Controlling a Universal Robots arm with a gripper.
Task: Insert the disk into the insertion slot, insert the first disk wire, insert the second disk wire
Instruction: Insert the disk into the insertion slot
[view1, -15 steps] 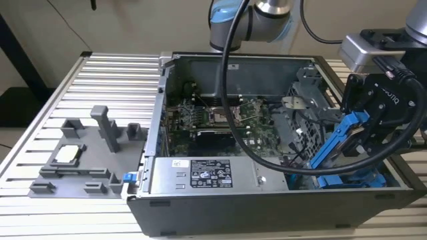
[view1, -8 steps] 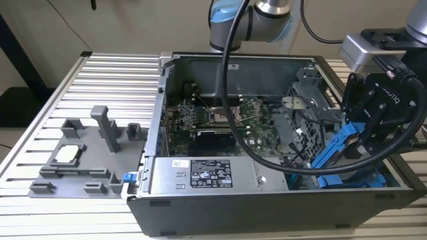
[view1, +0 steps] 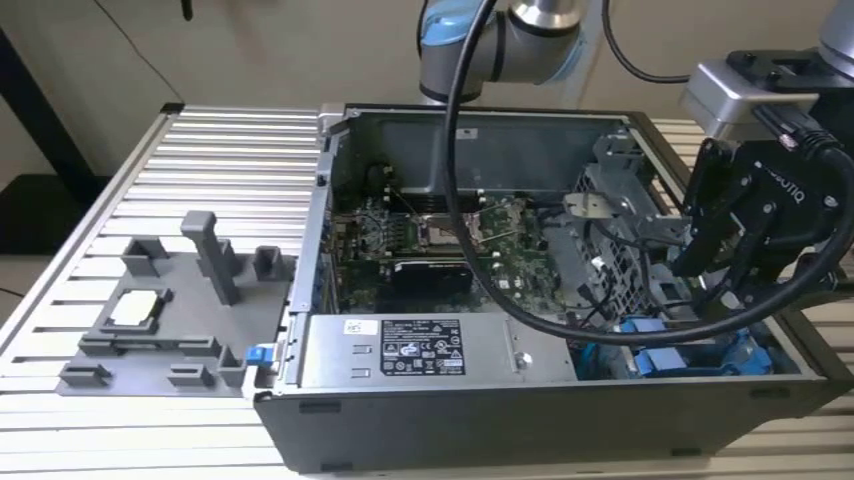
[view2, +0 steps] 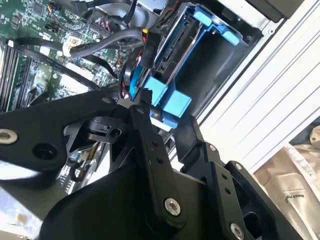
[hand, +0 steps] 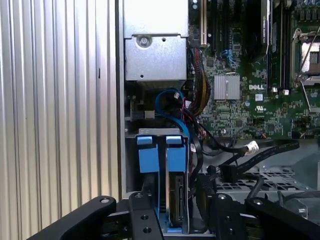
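Note:
The disk (hand: 176, 200) stands on edge in its blue carrier (hand: 176, 157), down in the insertion slot at the case's corner. An alike blue carrier (hand: 147, 157) sits beside it. In the second wrist view the disk (view2: 174, 42) shows as a dark slab between blue rails, with a blue tab (view2: 170, 102) near the fingertips. My gripper (hand: 181, 200) hangs just above the bay, open, its fingers (hand: 142, 210) straddling the disk's upper edge. In the exterior view the gripper (view1: 718, 300) is over the blue carriers (view1: 667, 355). A loose black wire with a white tag (hand: 250, 147) lies beside the bay.
The open computer case (view1: 467, 405) rests on a slatted metal table (view1: 200, 140). A blue cable (hand: 167, 97) loops above the bay under the grey power supply (hand: 155, 55). Black cables cross the motherboard (hand: 240, 105). A grey fixture (view1: 174, 310) stands at the exterior view's left.

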